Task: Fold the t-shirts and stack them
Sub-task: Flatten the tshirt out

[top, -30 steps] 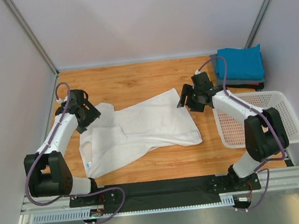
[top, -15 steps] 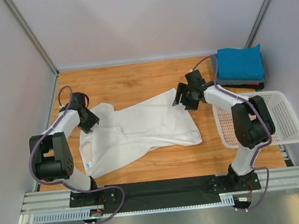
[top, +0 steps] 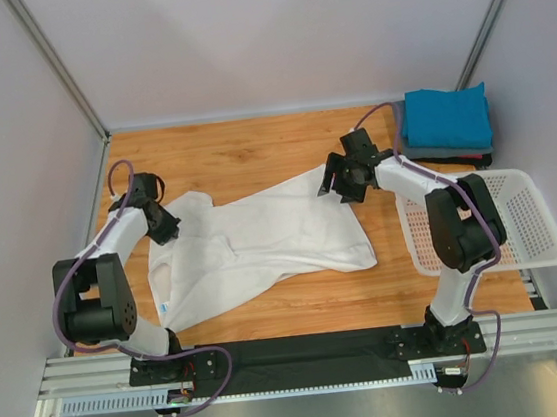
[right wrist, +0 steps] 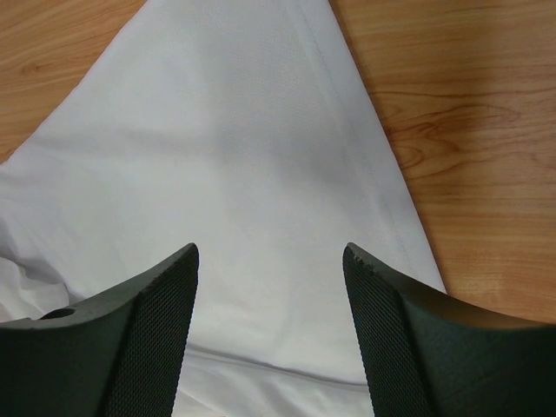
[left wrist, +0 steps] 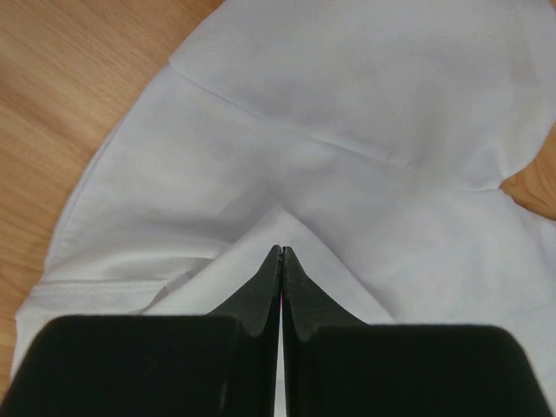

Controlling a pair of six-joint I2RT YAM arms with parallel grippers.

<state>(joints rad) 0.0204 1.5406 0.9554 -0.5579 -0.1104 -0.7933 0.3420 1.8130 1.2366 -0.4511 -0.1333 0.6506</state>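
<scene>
While left gripper (left wrist: pixel 281 254) hovers shut over white t-shirt (left wrist: pixel 347 113) fold | right gripper (right wrist: pixel 269 254) stands wide over its hem | no cloth between jaws.

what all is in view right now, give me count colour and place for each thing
white t-shirt: 1, white, spread out rumpled across the middle of the table
teal t-shirt: 1, teal blue, folded, top of the stack at the far right corner
dark grey t-shirt: 1, dark grey, folded, under the teal one
basket: 1, white mesh, right side of the table
table: 1, wood
left gripper: 1, black, shut over the white t-shirt's left side
right gripper: 1, black, open over the shirt's far right corner
</scene>
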